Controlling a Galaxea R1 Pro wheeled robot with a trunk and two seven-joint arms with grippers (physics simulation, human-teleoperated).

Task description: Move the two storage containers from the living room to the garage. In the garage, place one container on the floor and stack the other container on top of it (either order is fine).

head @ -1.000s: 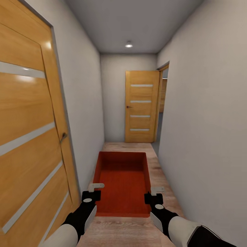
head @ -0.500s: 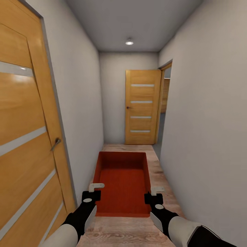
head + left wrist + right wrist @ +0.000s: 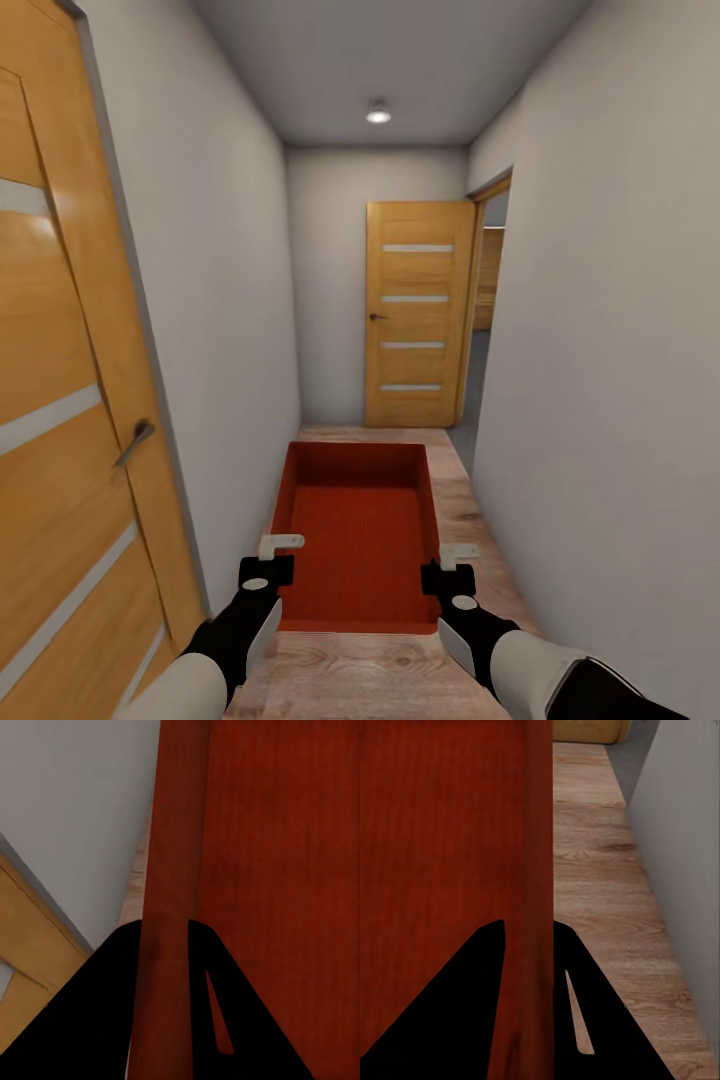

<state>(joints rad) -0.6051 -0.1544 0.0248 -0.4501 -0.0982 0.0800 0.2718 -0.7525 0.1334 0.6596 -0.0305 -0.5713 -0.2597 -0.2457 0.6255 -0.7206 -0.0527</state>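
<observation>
Doors come first: I see a wooden door (image 3: 70,400) close on my left. My left gripper (image 3: 272,553) pinches the left wall of the orange-red box (image 3: 360,535), its fingers (image 3: 90,1020) on both sides of it. The box hangs between my arms over the wood floor (image 3: 470,510). My right gripper (image 3: 450,558) pinches the right wall. Another wooden door (image 3: 415,312) stands ahead.

Even, soft light from one ceiling lamp (image 3: 377,115); sharp, slight wide-angle stretch.
</observation>
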